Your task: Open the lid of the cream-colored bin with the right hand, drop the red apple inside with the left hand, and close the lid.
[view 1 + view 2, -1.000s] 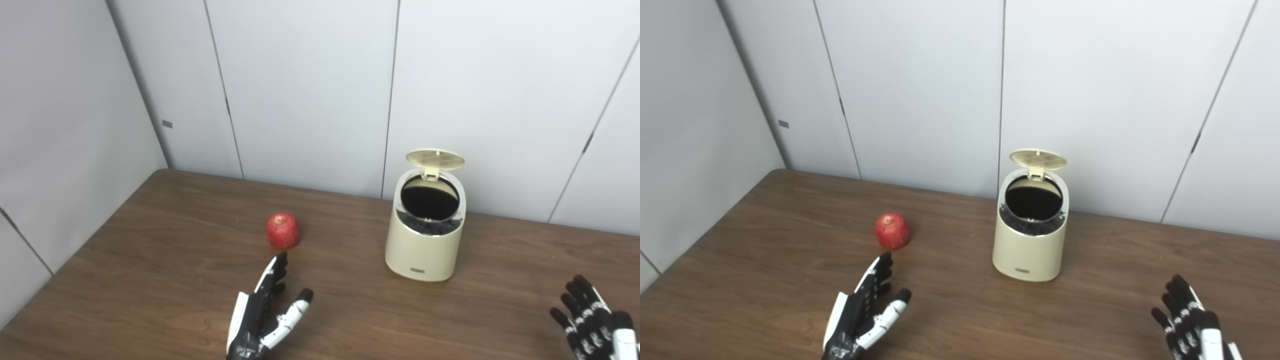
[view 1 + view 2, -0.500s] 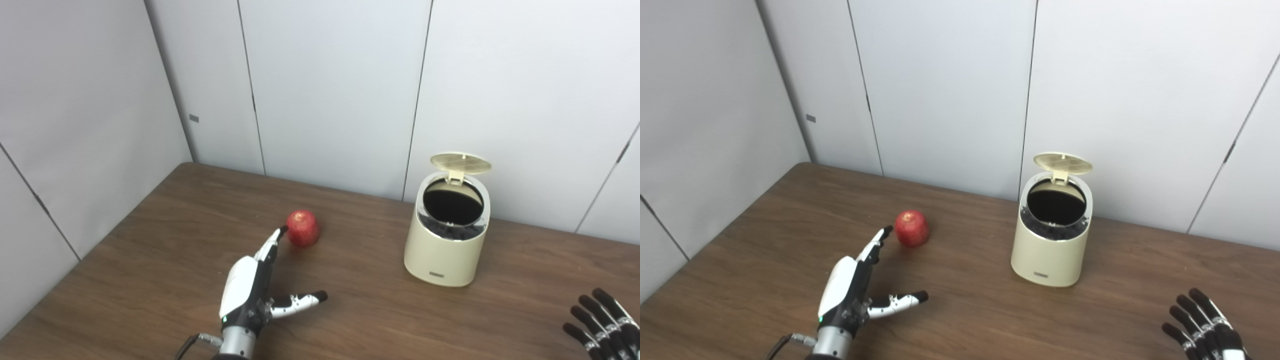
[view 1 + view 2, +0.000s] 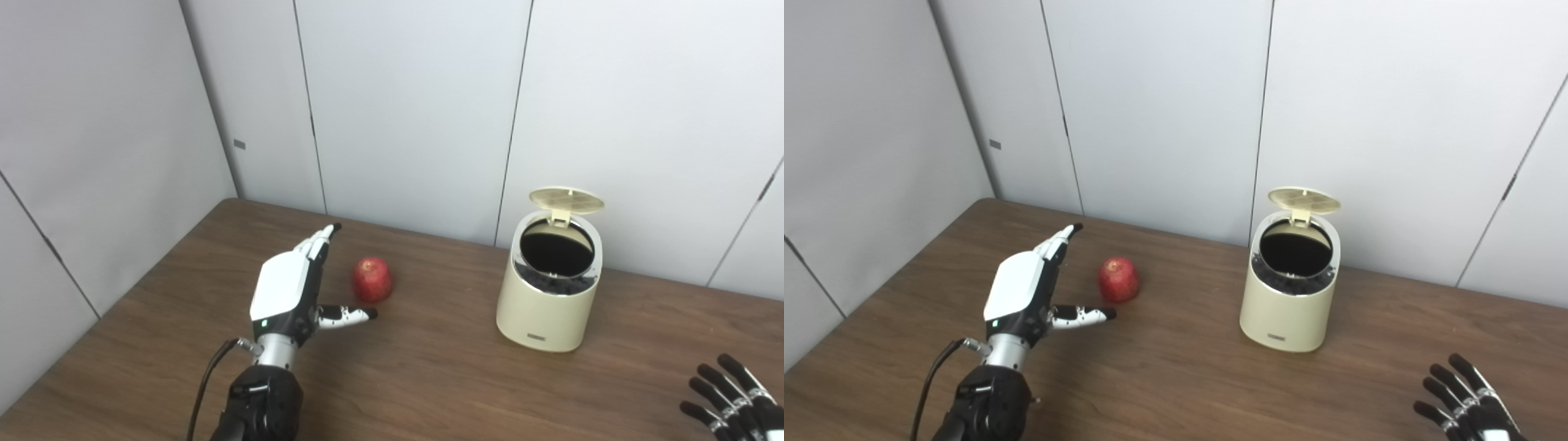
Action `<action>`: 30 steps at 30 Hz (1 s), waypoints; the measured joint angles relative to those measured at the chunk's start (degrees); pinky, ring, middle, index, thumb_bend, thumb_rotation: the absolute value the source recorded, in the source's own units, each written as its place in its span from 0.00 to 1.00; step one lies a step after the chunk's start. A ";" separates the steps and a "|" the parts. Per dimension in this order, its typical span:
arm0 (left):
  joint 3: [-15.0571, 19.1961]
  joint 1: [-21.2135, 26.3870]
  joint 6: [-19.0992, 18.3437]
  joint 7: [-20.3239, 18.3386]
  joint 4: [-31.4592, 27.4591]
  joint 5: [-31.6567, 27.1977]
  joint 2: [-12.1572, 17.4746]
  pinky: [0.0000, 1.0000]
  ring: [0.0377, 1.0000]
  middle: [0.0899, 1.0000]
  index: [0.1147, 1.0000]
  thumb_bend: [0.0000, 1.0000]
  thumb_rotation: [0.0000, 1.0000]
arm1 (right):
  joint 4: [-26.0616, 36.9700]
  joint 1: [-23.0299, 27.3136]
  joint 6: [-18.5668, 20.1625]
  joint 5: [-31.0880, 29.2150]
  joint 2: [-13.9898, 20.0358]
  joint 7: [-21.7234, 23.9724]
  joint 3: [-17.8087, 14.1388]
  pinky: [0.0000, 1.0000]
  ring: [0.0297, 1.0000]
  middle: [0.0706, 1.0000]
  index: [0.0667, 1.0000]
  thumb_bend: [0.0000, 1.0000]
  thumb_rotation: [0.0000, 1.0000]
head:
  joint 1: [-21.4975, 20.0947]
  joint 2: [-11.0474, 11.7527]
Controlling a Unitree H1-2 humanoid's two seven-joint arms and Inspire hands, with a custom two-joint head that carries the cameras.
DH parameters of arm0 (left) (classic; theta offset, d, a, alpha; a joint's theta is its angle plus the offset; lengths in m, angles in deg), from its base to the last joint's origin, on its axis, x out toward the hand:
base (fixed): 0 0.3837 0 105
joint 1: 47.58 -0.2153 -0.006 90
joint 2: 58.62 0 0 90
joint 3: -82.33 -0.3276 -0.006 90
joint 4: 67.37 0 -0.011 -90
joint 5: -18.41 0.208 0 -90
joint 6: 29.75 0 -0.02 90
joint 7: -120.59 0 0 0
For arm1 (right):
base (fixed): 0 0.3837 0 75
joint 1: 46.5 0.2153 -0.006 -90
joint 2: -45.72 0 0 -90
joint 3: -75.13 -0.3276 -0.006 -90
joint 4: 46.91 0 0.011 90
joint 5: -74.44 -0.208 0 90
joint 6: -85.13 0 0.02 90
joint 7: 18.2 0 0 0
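The red apple [image 3: 372,279] rests on the brown table [image 3: 429,380], left of the cream-colored bin [image 3: 549,306]. The bin's lid [image 3: 566,201] stands tipped up at the back and the dark inside shows. My left hand [image 3: 294,288] is open just left of the apple, fingers stretched past its far side and thumb reaching in front of it, with a small gap to the fruit. My right hand [image 3: 732,404] sits at the bottom right edge, fingers spread and holding nothing, well clear of the bin.
Grey wall panels [image 3: 404,110] close off the table's far edge and left side. Bare tabletop lies between the apple and the bin, and in front of both.
My left hand has reached forward and up along the apple's left side, its thumb coming in front of the fruit. The camera turned left between the two earlier moments. The right hand stayed low.
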State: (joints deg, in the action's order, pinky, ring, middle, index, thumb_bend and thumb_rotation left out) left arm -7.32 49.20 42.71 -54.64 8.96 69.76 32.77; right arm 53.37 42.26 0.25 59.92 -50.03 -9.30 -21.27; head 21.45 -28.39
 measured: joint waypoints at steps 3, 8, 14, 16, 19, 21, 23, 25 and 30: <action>-0.22 1.85 -1.21 -0.96 1.51 0.57 0.41 0.69 0.88 0.91 0.94 0.92 0.26 | 0.12 0.00 0.20 0.55 -0.01 -0.29 0.37 0.72 0.83 0.83 0.86 0.83 0.80 | -0.09 -0.09; -2.27 5.10 -4.34 -6.17 3.55 0.97 1.55 0.68 0.88 0.92 0.94 0.94 0.30 | 2.22 -0.01 1.92 0.99 -0.06 -0.90 0.43 0.73 0.83 0.83 0.87 0.82 0.79 | -0.61 -0.35; -4.75 9.03 -6.68 -13.35 7.53 0.78 3.73 0.69 0.87 0.89 0.93 0.94 0.36 | 3.68 -0.02 3.48 1.00 -0.29 -1.66 0.40 0.75 0.85 0.84 0.88 0.80 0.81 | -1.05 -0.53; -5.10 10.25 -7.10 -14.84 9.13 0.23 4.18 0.70 0.88 0.89 0.92 0.94 0.36 | 3.76 -0.02 3.49 1.02 -0.24 -1.56 0.57 0.76 0.87 0.87 0.90 0.80 0.83 | -1.14 -0.61; -5.38 11.94 -8.01 -17.10 11.62 -1.06 4.71 0.70 0.88 0.90 0.91 0.95 0.35 | 5.04 -0.02 4.37 1.13 -0.23 -1.65 0.99 0.76 0.87 0.87 0.90 0.80 0.83 | -1.41 -0.79; -5.52 12.88 -8.71 -18.81 12.92 -1.70 4.94 0.70 0.88 0.90 0.91 0.95 0.34 | 6.19 -0.01 5.34 1.12 -0.25 -1.72 1.04 0.78 0.88 0.88 0.90 0.78 0.83 | -1.41 -0.79; -5.91 13.83 -8.91 -19.59 14.65 -1.75 5.12 0.69 0.87 0.90 0.91 0.96 0.32 | 6.36 0.00 6.42 1.10 -0.30 -1.93 1.02 0.80 0.88 0.88 0.91 0.78 0.83 | -1.41 -0.79; -6.12 14.40 -8.98 -19.94 16.02 -1.79 5.17 0.68 0.86 0.90 0.90 0.96 0.31 | 6.36 -0.01 6.89 1.01 -0.50 -2.05 0.98 0.81 0.89 0.89 0.91 0.77 0.83 | -1.41 -0.79; -6.52 16.42 -8.98 -19.66 19.64 -2.00 5.24 0.64 0.83 0.89 0.89 0.95 0.29 | 6.45 0.01 8.14 0.74 -0.97 -2.19 0.87 0.82 0.90 0.90 0.92 0.76 0.84 | -1.58 -1.05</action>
State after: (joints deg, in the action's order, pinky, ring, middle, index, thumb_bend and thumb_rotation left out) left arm -13.84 65.62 33.73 -74.31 28.60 67.75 38.01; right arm 59.81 42.27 8.38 60.66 -51.00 -11.49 -20.39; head 19.86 -29.44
